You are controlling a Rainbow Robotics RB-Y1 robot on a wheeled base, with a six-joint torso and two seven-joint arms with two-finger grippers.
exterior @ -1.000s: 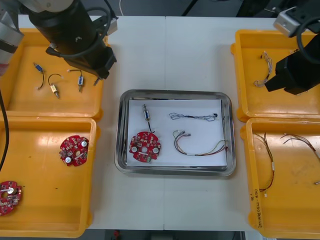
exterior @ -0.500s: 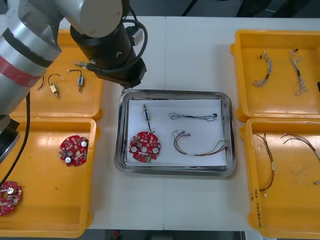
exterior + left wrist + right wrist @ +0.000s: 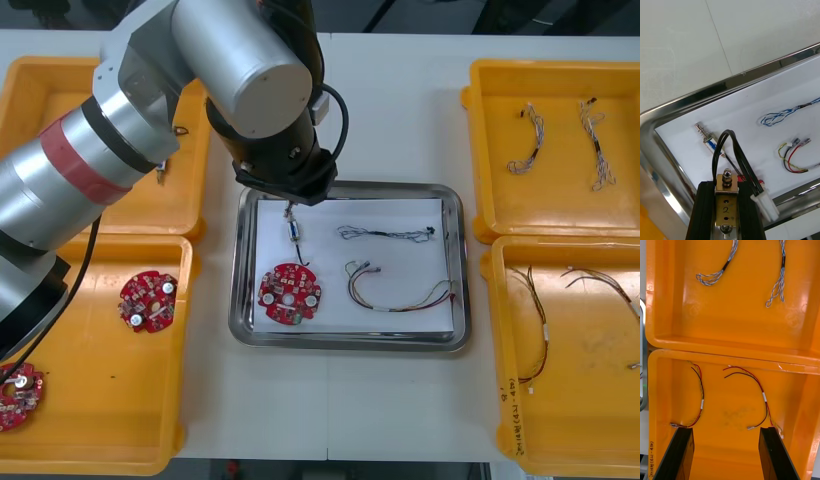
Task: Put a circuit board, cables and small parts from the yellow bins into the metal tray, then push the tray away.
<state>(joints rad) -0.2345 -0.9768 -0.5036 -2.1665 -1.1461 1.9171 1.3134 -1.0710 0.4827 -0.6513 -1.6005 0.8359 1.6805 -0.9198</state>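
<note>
The metal tray, white inside, holds a red circuit board, a small metal part, a blue and white cable and a red and yellow cable. My left gripper hangs over the tray's far left corner. In the left wrist view the left gripper is shut on a small metal part with a black looped cable and a white plug. My right gripper stands open above the near right bin.
Two circuit boards lie in the near left yellow bin. The far right bin holds two blue and white cables. Red, yellow and black cables lie in the near right bin.
My left arm has swung right from the far left bin to the tray's far left corner. The right arm has drawn back out of the front view.
</note>
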